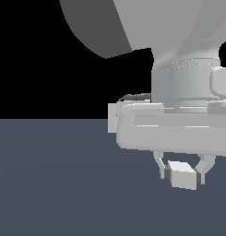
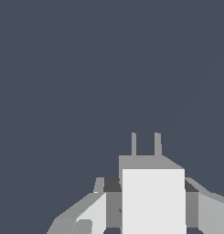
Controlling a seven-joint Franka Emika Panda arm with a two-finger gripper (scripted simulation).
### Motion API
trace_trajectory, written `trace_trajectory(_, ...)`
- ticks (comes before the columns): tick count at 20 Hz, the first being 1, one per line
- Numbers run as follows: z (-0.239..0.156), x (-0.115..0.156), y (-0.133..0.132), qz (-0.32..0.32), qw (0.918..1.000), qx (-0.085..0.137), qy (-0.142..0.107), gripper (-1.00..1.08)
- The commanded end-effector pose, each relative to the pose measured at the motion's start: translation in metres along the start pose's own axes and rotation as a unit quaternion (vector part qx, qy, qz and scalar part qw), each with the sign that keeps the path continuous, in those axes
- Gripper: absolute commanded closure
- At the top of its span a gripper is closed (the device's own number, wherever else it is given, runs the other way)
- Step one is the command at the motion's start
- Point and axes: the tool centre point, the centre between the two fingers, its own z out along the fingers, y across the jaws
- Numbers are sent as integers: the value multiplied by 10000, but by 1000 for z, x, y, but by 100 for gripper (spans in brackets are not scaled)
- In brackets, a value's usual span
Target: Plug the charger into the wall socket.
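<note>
The charger [image 1: 182, 174] is a small off-white boxy block held between my gripper's two fingers, above the dark grey floor at the exterior view's lower right. My gripper [image 1: 183, 174] is shut on it. In the wrist view the charger [image 2: 152, 199] fills the space between the fingers [image 2: 111, 201], and its two thin grey prongs [image 2: 146, 144] point away from the camera. The wall socket is out of view in both frames.
The arm's large grey body [image 1: 179, 83] fills the upper right of the exterior view. A dark grey-blue floor [image 1: 54, 179] spreads below a black background. The wrist view shows only plain floor [image 2: 86, 68] beyond the prongs.
</note>
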Motion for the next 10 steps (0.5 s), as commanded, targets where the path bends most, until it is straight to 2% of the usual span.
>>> trace_trajectory(1,0,0,0,0,10000,0,2,108)
trace_trajectory(10,-1,2,-2,-6,10000,2,2,108)
